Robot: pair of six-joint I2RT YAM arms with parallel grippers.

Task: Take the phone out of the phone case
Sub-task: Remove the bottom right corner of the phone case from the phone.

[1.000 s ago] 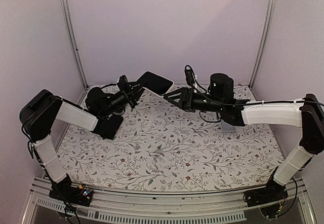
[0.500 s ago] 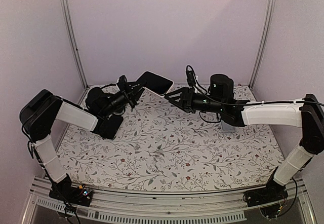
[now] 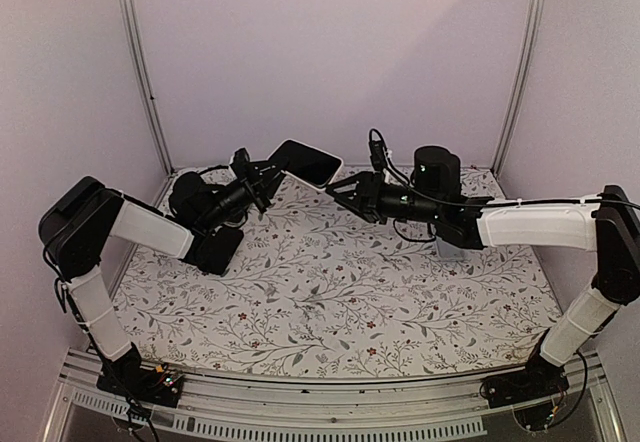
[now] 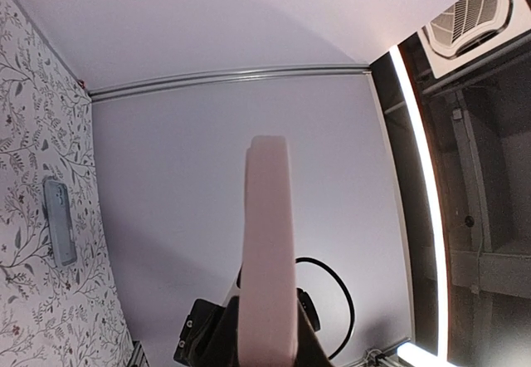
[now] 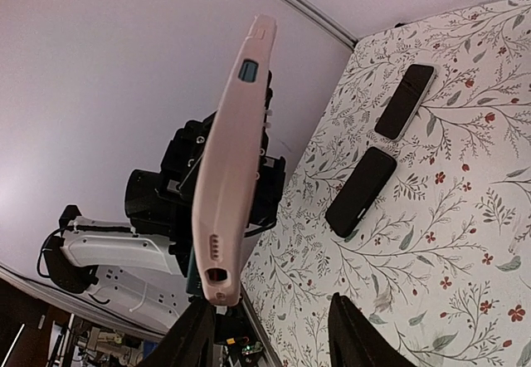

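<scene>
- Two end effectors meet at the rear of the bench (image 3: 330, 302); we find the phone (image 3: 306, 163), seated in its pink phone case (image 5: 232, 159), raised clear above it.
- Left end effector (image 3: 262, 184): pressed together on the phone case, holding it tilted.
- Right end effector (image 3: 342, 190): fingers spread, just beside the opposite end; we cannot tell contact.

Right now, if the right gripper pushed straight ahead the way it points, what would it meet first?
Most likely the pink phone case, edge-on ahead of the right gripper and held aloft by the left gripper; depth is unclear.
</scene>
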